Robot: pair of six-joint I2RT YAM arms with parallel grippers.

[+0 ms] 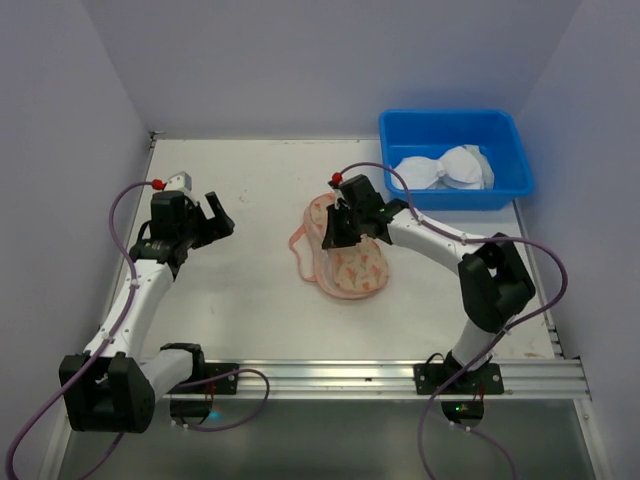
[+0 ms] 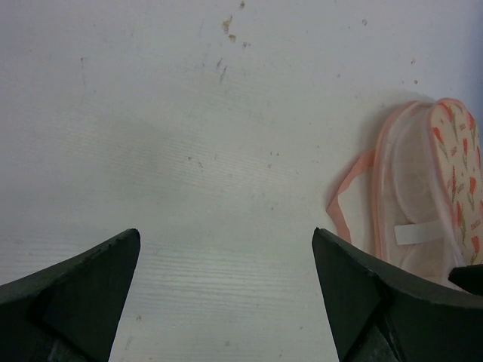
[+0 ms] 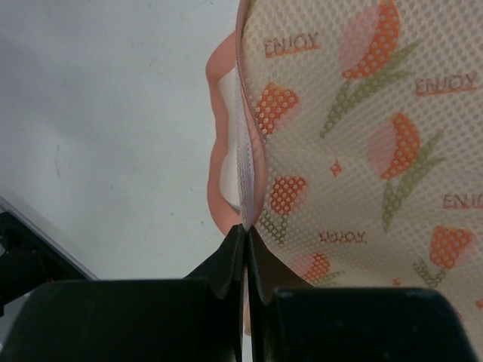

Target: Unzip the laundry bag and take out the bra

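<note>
A blue tub (image 1: 455, 197) is set at the far right of the bench (image 1: 250, 300); the bra (image 1: 440, 172) is seen lying in it, apart from the laundry bag (image 1: 358, 270), so removal is judged done. The bag is laid mid-bench, its pink-trimmed edge pinched in the closed right hand (image 3: 247, 241), probably to steady it. The left hand (image 1: 222, 218) is held spread wide over bare bench. Bench white, speckled; pale walls (image 1: 300, 60) on three sides

white table (image 1: 250, 290) | laundry bag (image 1: 355, 270) — centre | blue tub (image 1: 460, 198) — far-right corner
</note>
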